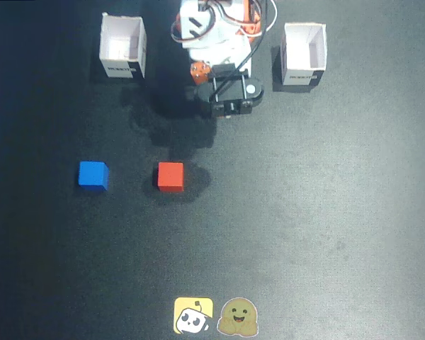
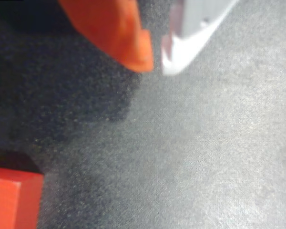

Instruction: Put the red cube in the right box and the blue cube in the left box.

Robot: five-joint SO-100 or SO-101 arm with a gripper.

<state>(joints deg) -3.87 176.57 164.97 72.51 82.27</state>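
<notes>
Wrist view — red cube (image 2: 12, 198) below gripper (image 2: 157, 62)

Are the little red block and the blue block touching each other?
Apart. The fixed view shows bare dark table between the red cube and the blue cube.

The red cube (image 1: 171, 176) is showing bright red, the blue cube (image 1: 93, 175) vivid blue, both boxes (image 1: 122, 47) white, the desk (image 1: 326, 212) black.
</notes>
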